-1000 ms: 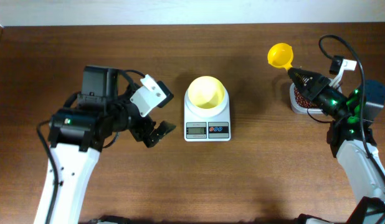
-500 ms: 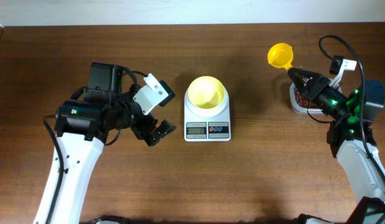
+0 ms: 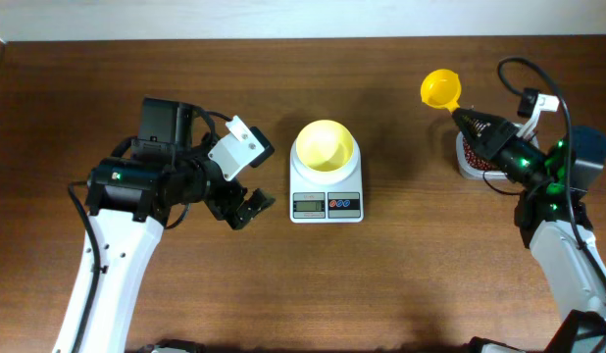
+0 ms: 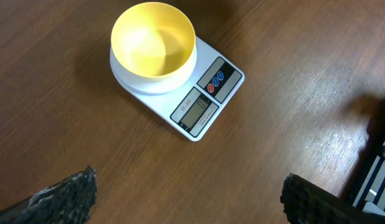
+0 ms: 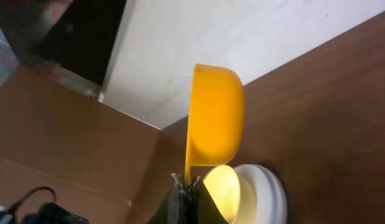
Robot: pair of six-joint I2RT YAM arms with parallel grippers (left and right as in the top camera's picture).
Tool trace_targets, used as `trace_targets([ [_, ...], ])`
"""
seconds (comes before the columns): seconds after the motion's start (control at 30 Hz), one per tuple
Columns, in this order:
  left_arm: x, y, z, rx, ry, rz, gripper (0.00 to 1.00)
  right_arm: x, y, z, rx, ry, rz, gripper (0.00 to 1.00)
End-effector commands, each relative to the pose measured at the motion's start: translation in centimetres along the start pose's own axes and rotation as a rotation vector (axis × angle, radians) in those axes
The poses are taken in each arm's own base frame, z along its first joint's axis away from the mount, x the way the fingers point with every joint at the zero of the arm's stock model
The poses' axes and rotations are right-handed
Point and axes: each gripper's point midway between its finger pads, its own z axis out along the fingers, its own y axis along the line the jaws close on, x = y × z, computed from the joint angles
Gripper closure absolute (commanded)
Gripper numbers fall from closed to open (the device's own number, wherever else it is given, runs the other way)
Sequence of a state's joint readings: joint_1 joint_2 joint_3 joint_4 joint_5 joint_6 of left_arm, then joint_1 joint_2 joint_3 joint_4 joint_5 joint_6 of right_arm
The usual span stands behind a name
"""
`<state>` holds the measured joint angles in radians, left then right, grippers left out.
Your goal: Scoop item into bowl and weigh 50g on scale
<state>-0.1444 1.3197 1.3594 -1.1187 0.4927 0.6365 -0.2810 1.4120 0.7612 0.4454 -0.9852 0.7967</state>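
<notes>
The pale yellow bowl (image 3: 325, 145) stands empty on the white scale (image 3: 327, 204) at the table's middle; both also show in the left wrist view, bowl (image 4: 154, 40) and scale (image 4: 208, 102). My left gripper (image 3: 246, 209) is open and empty, left of the scale. My right gripper (image 3: 472, 122) is shut on the handle of a yellow scoop (image 3: 441, 88), held up at the far right above a clear tub of reddish-brown beans (image 3: 472, 155). In the right wrist view the scoop (image 5: 214, 118) is upright, with the bowl (image 5: 222, 190) behind it.
The tub stands near the table's right edge, partly under my right arm. A white wall runs along the table's back edge.
My left arm shifted slightly right and back a second ago, then stayed still. My right arm and the scoop have not visibly moved.
</notes>
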Motion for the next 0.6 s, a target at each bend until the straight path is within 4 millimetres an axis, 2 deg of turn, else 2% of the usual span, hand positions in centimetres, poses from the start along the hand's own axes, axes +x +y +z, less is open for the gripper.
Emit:
trace_targets([
  [0.0, 0.3, 0.2, 0.2, 0.001, 0.01, 0.008, 0.01, 0.0, 0.3, -0.2, 0.01, 0.009, -0.12, 0.96],
  [0.13, 0.3, 0.2, 0.2, 0.001, 0.01, 0.008, 0.01, 0.9, 0.9, -0.2, -0.032, 0.054, -0.216, 0.96],
  [0.23, 0.3, 0.2, 0.2, 0.001, 0.009, 0.008, 0.01, 1.4, 0.4, -0.2, -0.018, 0.072, -0.226, 0.96],
  [0.27, 0.3, 0.2, 0.2, 0.001, 0.009, 0.008, 0.01, 1.6, -0.4, -0.3, 0.017, 0.071, -0.22, 0.96],
  [0.33, 0.3, 0.2, 0.2, 0.001, 0.009, 0.008, 0.01, 1.6, -3.2, -0.5, 0.161, 0.056, -0.195, 0.96],
  [0.37, 0.3, 0.2, 0.2, 0.001, 0.009, 0.008, 0.01, 1.5, -3.8, -0.6, 0.197, 0.056, -0.193, 0.96],
  [0.43, 0.3, 0.2, 0.2, 0.001, 0.009, 0.008, 0.01, 0.8, -3.3, -0.6, 0.196, 0.051, -0.2, 0.96],
  [0.5, 0.3, 0.2, 0.2, 0.001, 0.01, 0.008, 0.01, -0.9, -2.0, -0.5, 0.207, 0.05, -0.249, 0.96],
  [0.57, 0.3, 0.2, 0.2, 0.001, 0.009, 0.008, 0.01, -2.1, -2.0, -0.7, 0.319, 0.08, -0.324, 0.96],
])
